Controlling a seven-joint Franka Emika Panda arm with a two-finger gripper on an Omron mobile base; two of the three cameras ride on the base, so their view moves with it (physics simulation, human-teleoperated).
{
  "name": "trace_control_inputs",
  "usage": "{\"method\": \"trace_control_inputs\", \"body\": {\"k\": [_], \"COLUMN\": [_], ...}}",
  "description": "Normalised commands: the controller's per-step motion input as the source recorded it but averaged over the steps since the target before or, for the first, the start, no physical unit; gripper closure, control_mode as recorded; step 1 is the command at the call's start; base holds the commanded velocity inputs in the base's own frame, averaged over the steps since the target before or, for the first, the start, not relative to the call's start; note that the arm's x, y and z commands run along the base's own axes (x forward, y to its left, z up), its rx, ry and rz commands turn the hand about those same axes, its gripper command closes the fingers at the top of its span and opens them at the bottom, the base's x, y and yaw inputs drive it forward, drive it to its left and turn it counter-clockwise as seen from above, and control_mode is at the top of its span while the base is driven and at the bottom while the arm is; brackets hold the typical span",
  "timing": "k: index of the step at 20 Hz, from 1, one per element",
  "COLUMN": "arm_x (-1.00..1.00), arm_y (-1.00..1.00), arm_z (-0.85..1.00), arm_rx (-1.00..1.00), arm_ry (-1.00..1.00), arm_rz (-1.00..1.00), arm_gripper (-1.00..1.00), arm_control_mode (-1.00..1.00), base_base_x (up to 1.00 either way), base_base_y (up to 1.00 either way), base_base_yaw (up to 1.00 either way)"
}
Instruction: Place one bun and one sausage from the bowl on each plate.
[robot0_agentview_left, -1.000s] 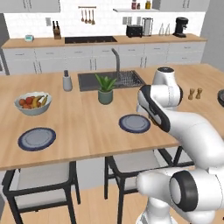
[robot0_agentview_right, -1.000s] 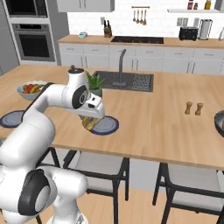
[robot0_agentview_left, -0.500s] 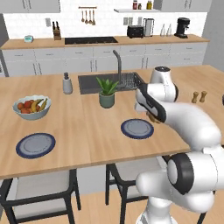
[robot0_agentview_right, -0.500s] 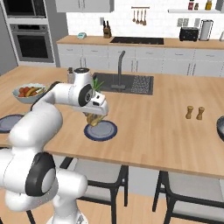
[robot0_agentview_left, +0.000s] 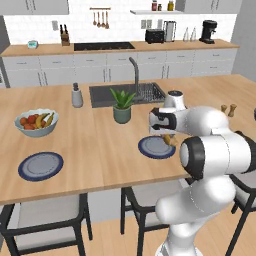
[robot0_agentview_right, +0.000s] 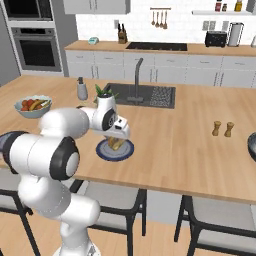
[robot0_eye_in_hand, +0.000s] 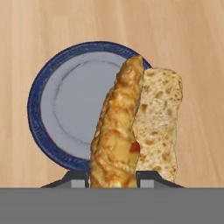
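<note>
Bun (robot0_eye_in_hand: 131, 140) sits pinched betw. the two dark finger tips of the gripper (robot0_eye_in_hand: 114, 177) in hand view, standing up along the cam axis; golden crust side to the left, pale crumb side to the right; gripper clamped on it. Below it, a dark blue-grey plate (robot0_eye_in_hand: 65, 109) w/ lighter centre on the wood counter (robot0_eye_in_hand: 197, 52); bun overlaps the plate's right part in that view, held above it, not touching as far as I can tell.

Left base view: gripper (robot0_agentview_left: 169, 139) w/ a bit of tan bun (robot0_agentview_left: 170, 140) hangs over the right edge of the near plate (robot0_agentview_left: 152, 148); second plate (robot0_agentview_left: 41, 166) well apart, far left on the counter (robot0_agentview_left: 100, 150); pale fruit bowl (robot0_agentview_left: 36, 122) behind that one; potted plant (robot0_agentview_left: 121, 106) just behind the near plate; sink (robot0_agentview_left: 127, 93) further back.

Right base view: gripper (robot0_agentview_right: 118, 142) over plate (robot0_agentview_right: 115, 150); bun (robot0_agentview_right: 118, 144) under the hand; salt & pepper shakers (robot0_agentview_right: 223, 129) well to the right; dark rim (robot0_agentview_right: 251, 146) at right frame edge, too cropped to tell what it is.
</note>
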Motion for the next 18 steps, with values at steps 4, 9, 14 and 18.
{"method": "trace_control_inputs", "body": {"k": [4,9,14,18], "arm_x": [0.25,0.38,0.23,0.02], "arm_y": [-0.02,0.00,0.00,0.00], "arm_z": [-0.35,-0.19,-0.16,0.00], "arm_rx": [0.00,0.00,0.00,0.00], "arm_ry": [0.00,0.00,0.00,0.00], "arm_rz": [0.00,0.00,0.00,0.00], "arm_gripper": [1.00,1.00,-1.00,-1.00], "arm_control_mode": [-1.00,-1.00,-1.00,-1.00], "base_base_x": [0.00,0.00,0.00,0.00], "base_base_y": [0.00,0.00,0.00,0.00], "base_base_yaw": [0.00,0.00,0.00,0.00]}}
